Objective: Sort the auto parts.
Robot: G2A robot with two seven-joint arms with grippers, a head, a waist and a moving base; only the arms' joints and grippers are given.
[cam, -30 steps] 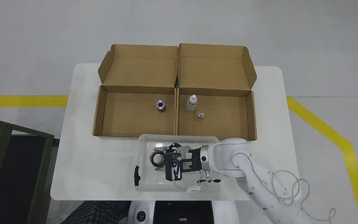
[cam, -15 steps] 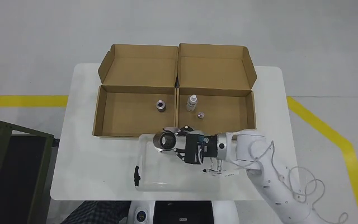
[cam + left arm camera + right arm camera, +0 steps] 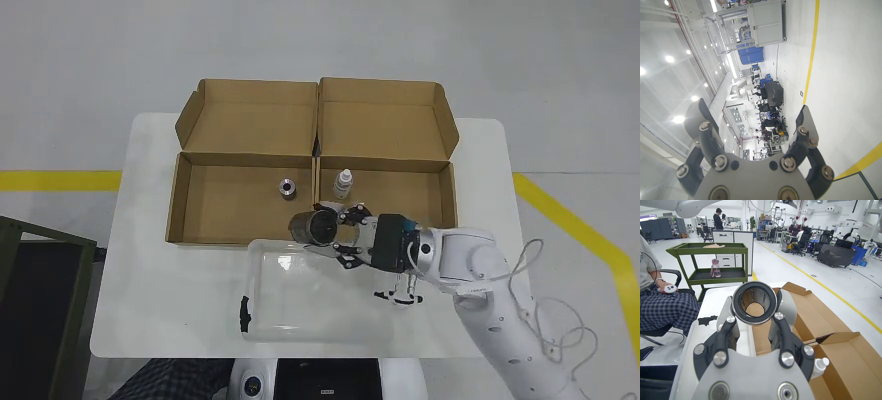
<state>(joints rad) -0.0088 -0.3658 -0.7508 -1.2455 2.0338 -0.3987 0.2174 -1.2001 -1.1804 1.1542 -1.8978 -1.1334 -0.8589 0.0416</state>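
Note:
My right gripper (image 3: 335,232) is shut on a metal cylinder with a black rim (image 3: 320,226), held in the air above the near walls of two cardboard boxes, about where they meet. The right wrist view looks down the bore of the cylinder (image 3: 772,302) between the fingers (image 3: 780,323). In the left box (image 3: 175,210) lies a small metal part (image 3: 286,186). A white bottle (image 3: 343,183) stands in the right box (image 3: 448,205). In the left wrist view my left gripper (image 3: 753,104) is open with nothing in it, facing the room.
A clear plastic tray (image 3: 262,300) sits on the white table in front of the boxes, with a black piece (image 3: 243,313) at its left edge. Both box lids stand open at the back. A seated person and a green cart (image 3: 715,249) are beyond the table.
The right gripper has lifted the cylinder out of the clear tray and carried it back toward the boxes. The tray now looks bare.

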